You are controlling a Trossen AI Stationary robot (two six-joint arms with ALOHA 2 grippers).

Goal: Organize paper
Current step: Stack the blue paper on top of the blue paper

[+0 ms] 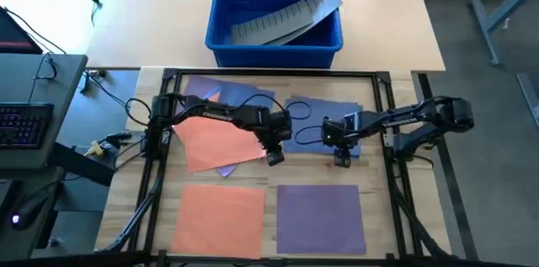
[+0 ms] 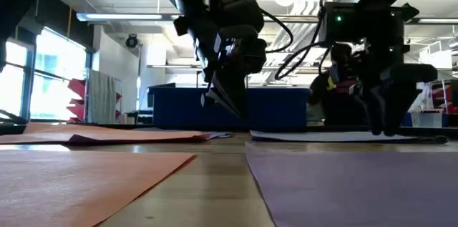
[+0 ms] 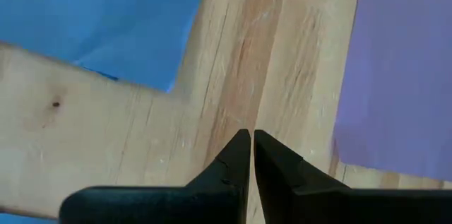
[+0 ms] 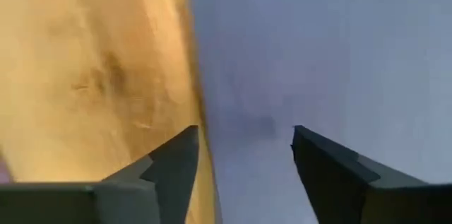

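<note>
Several paper sheets lie flat on the wooden table. An orange sheet (image 1: pixel 217 142) overlaps purple and blue ones at mid left, and blue sheets (image 1: pixel 324 115) lie at mid right. At the near edge lie another orange sheet (image 1: pixel 219 216) and a purple sheet (image 1: pixel 320 218). My left gripper (image 1: pixel 275 157) (image 3: pixel 252 136) is shut with nothing in it, pointing down over bare wood between the blue paper (image 3: pixel 106 19) and the purple sheet (image 3: pixel 402 68). My right gripper (image 1: pixel 341 159) (image 4: pixel 246 139) is open, pointing down over the near edge of a blue sheet (image 4: pixel 318 54). My right gripper's open fingers (image 2: pixel 386 128) come from above and reach down to the blue sheet (image 2: pixel 322 136) at its near edge. One finger is over the wood and one over the paper. Whether they touch the sheet, I cannot tell.
A blue plastic bin (image 1: pixel 274 14) holding a grey ridged strip (image 1: pixel 282 18) stands at the far side. A dark metal frame (image 1: pixel 269 73) borders the work area. A keyboard (image 1: pixel 25 124) and cables lie off the table's left.
</note>
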